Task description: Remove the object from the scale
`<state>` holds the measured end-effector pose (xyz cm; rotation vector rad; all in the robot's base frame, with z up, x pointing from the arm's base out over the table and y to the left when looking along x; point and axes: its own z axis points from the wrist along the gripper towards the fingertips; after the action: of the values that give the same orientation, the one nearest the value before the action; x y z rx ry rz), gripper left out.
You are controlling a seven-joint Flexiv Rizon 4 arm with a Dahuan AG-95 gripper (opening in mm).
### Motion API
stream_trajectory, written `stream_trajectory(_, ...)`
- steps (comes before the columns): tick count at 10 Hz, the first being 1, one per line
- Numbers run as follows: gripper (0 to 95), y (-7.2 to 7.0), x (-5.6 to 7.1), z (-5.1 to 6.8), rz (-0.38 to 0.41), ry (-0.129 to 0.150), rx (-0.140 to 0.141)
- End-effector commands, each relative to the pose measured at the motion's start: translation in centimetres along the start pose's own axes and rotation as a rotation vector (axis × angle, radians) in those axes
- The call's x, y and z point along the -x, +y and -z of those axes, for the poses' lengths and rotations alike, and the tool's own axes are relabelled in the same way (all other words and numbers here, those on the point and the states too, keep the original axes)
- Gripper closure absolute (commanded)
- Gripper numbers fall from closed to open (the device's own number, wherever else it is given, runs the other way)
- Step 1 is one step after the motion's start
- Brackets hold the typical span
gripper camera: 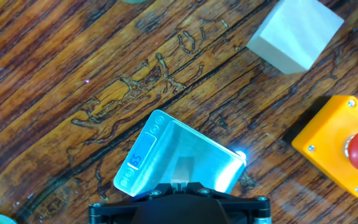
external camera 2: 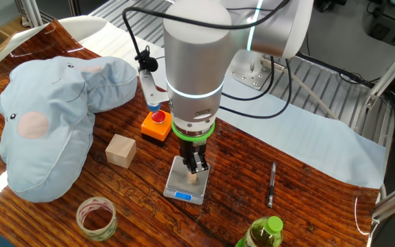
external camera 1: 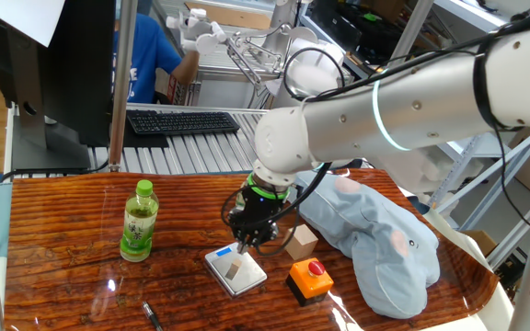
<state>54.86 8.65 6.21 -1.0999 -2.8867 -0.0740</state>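
The scale (external camera 1: pixel 236 272) lies flat on the wooden table, silver-grey with a light-blue display; it also shows in the other fixed view (external camera 2: pixel 181 185) and the hand view (gripper camera: pixel 160 155). The object (external camera 1: pixel 234 270), a tiny tan block, stands on the plate's middle and shows in the other fixed view (external camera 2: pixel 193 177) and faintly in the hand view (gripper camera: pixel 183 169). My gripper (external camera 1: pixel 244 246) points straight down just above the object (external camera 2: pixel 196 169). Its fingers are fully shut and hold nothing. In the hand view the dark hand body hides most of the fingers.
An orange box with a red button (external camera 1: pixel 310 277) and a larger tan cube (external camera 1: pixel 300 241) sit right of the scale. A blue plush toy (external camera 1: pixel 380 244) lies beyond them. A green bottle (external camera 1: pixel 139 221) stands to the left, a pen (external camera 2: pixel 271 184) and a tape roll (external camera 2: pixel 96 217) nearby.
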Motion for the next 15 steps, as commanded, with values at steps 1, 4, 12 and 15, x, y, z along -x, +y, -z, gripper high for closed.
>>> stream_trajectory(1, 76.0, -0.13, -0.18, -0.31, -0.007, -0.007, 0.002)
stream_trajectory(4, 76.0, -0.14, -0.26, -0.49, -0.010, -0.008, 0.008)
stream_trajectory(12, 76.0, -0.07, -0.25, -1.03, -0.038, -0.019, 0.029)
stream_trajectory(15, 57.0, -0.05, -0.23, -1.22, -0.044, -0.034, 0.041)
